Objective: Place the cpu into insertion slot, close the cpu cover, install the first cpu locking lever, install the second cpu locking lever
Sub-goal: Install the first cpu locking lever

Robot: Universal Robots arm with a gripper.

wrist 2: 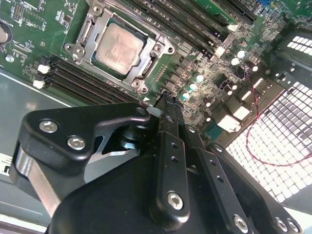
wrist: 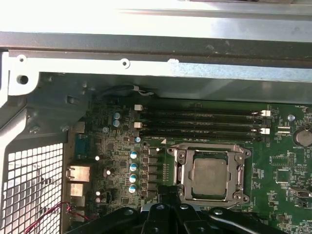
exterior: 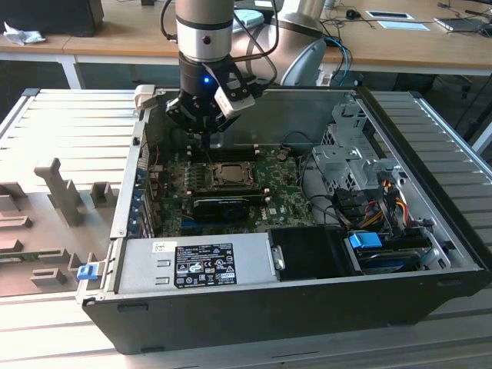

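The cpu (wrist 2: 119, 47) lies flat in the insertion slot (wrist 2: 83, 29) on the green motherboard, its dull silver top showing through the window of the cpu cover (wrist 2: 146, 68), which lies down over it. In the first wrist view the cpu (wrist: 210, 177) sits inside the cover frame (wrist: 181, 170). My gripper (wrist 2: 165, 99) hangs just above the board beside one corner of the socket, fingers together and holding nothing. A thin metal lever end (wrist 2: 140, 97) pokes up right next to the fingertips. In the exterior view the gripper (exterior: 214, 140) hovers behind the socket (exterior: 228, 174).
Long black memory slots (wrist: 204, 122) run between the socket and the case wall. The power supply (exterior: 196, 265) lies along the front, and a drive cage (exterior: 350, 165) with cables stands at the exterior view's right. A perforated rear panel (wrist 2: 278, 131) and a red wire (wrist 2: 253, 141) lie close to the fingers.
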